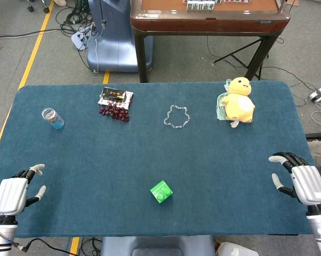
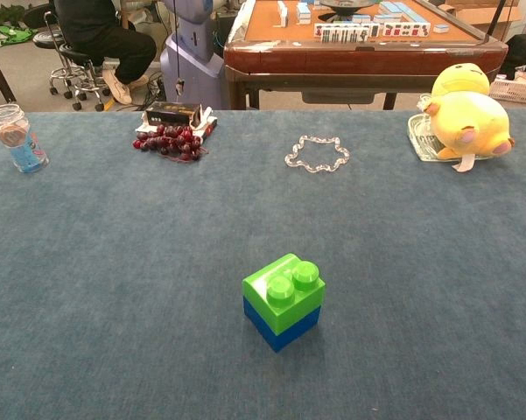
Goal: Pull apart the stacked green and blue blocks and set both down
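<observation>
A green block sits stacked on a blue block near the front middle of the blue-covered table. From the head view only the green block shows, its two studs facing up. My left hand hovers at the table's front left corner, fingers apart, holding nothing. My right hand is at the front right edge, fingers spread and empty. Both hands are far from the stack. Neither hand appears in the chest view.
Along the far side lie a small jar with a blue label, a dark packet with red grapes, a clear bead ring and a yellow plush duck on a flat green-and-white sheet. A wooden table stands beyond.
</observation>
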Robot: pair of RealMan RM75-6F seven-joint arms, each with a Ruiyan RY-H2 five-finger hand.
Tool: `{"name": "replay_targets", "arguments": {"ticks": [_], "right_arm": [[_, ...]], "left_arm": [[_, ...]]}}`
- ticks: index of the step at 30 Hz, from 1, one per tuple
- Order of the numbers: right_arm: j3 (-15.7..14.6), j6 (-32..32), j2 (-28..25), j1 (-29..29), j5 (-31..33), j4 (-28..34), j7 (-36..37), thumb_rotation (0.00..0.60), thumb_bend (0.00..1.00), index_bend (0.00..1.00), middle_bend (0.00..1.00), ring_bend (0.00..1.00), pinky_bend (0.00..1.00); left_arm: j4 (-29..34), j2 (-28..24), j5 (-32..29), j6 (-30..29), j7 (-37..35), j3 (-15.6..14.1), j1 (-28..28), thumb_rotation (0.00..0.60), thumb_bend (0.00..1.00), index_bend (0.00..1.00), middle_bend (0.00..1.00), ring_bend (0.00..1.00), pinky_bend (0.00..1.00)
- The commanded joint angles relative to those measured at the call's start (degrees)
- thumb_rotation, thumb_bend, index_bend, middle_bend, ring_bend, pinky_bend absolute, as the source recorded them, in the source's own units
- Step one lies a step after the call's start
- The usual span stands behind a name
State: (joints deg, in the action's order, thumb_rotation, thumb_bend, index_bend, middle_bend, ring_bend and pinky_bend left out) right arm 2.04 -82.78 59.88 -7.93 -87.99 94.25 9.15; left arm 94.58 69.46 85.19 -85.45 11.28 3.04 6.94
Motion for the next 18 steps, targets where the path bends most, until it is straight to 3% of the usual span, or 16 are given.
{"name": "replay_targets", "arguments": {"ticks": [1,7,12,18], "right_arm": [[0.0,0.29,0.08,-0.07,0.01,-0.13,-0.04,0.6,0.39,0.32,0.26,0.2,0.3],[0.16,0.72,0.25,-0.38,-0.37,-0.27,0.4,0.6,0.39,0.32,0.26,0.2,0.32],[0.39,1.28,-0.09,-1.55,-2.23,0.82,0.38,0.6,0.39,0.32,0.29,0.27,0.43],[-0.29,1.45,-0.76,-3.28,-7.6,4.2,-1.95,0.6,0.4,0.32,0.63,0.59,0.7]], "left_arm": [[-0.13,0.08,0.03,-0.03,0.1,-0.15,-0.12,0.6,0.32,0.33,0.4,0.43,0.58],[0.01,0.09,-0.11,0.07,0.12,0.03,-0.03,0.6,0.31,0.33,0.4,0.43,0.58],[0.4,0.16,-0.15,-0.01,0.35,-0.06,-0.15,0.6,0.31,0.33,0.4,0.43,0.58],[-0.21,0.86,0.21,-0.15,0.24,-0.5,-0.42,0.6,0.31,0.33,0.4,0.43,0.6]]}}
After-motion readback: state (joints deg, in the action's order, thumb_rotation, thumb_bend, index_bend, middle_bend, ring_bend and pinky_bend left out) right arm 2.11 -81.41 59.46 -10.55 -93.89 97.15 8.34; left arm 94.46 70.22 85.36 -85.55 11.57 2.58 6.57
